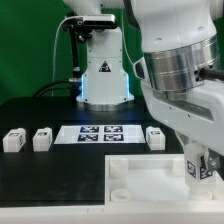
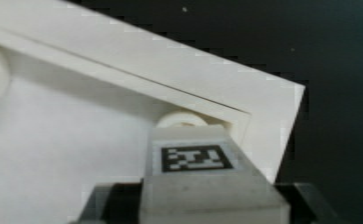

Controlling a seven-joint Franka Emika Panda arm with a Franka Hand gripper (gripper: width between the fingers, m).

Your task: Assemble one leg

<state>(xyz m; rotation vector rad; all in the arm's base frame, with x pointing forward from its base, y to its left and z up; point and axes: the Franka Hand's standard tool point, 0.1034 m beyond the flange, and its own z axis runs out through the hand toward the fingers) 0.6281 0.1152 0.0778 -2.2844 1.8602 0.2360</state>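
**Item 1, gripper** (image 1: 198,170). You find it at the lower right of the exterior view, under the arm's broad grey wrist and above the panel's right end. Its fingers (image 2: 116,205) are drawn in narrow and clamp the leg, with one dark pad on each side. Only the wrist view shows you this grip clearly; in the exterior view it is small and partly hidden.

**Item 2, the leg** (image 2: 196,165). This small white block is held between the pads. The face towards the wrist camera carries a square black-and-white tag in a blocky pattern.

**Item 3, panel** (image 1: 150,180). It is large, white and flat, and lies along the bottom of the exterior view. The wrist view adds a raised rim and a round corner socket (image 2: 181,121) just beyond the leg's far end. You cannot tell from either view whether the leg touches the socket.

**Item 4, loose legs.** There are three, seen in the exterior view only. Two stand at the left (image 1: 14,141) (image 1: 42,138), and one stands right of the marker board (image 1: 154,137).

**Item 5, marker board** (image 1: 100,133). It lies flat at mid-frame and carries four square tags.

**Item 6, table** (image 1: 50,185). It is black.

**Item 7, arm base** (image 1: 105,80). It stands at upper centre, with a blue light at its foot.
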